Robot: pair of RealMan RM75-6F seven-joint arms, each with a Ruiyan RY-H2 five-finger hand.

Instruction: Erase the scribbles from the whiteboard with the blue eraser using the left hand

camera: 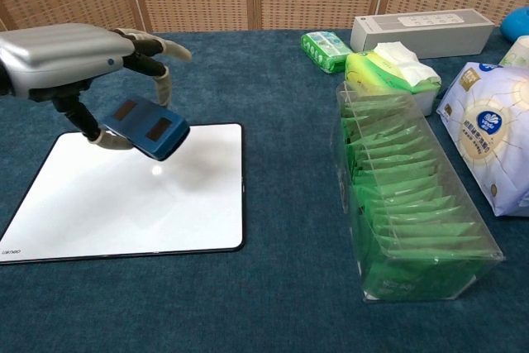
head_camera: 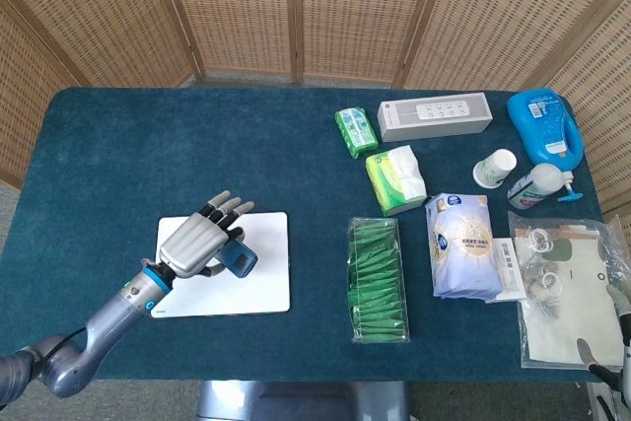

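The white whiteboard [head_camera: 258, 290] [camera: 124, 204] lies on the blue cloth at the front left, its surface showing no marks. My left hand [head_camera: 197, 241] [camera: 62, 51] hovers over the board's upper part and holds the blue eraser [head_camera: 240, 259] [camera: 147, 127], which is tilted and raised above the board. At the far right edge of the head view only a part of my right hand [head_camera: 623, 347] shows, with its fingers beside the plastic bag.
A clear box of green packets [head_camera: 377, 281] [camera: 405, 196] stands right of the board. Further right and back lie a tissue pack [head_camera: 394, 178], a white wipes bag [head_camera: 463, 244], a white box [head_camera: 435, 116], a blue jug [head_camera: 544, 125] and a paper cup [head_camera: 495, 168].
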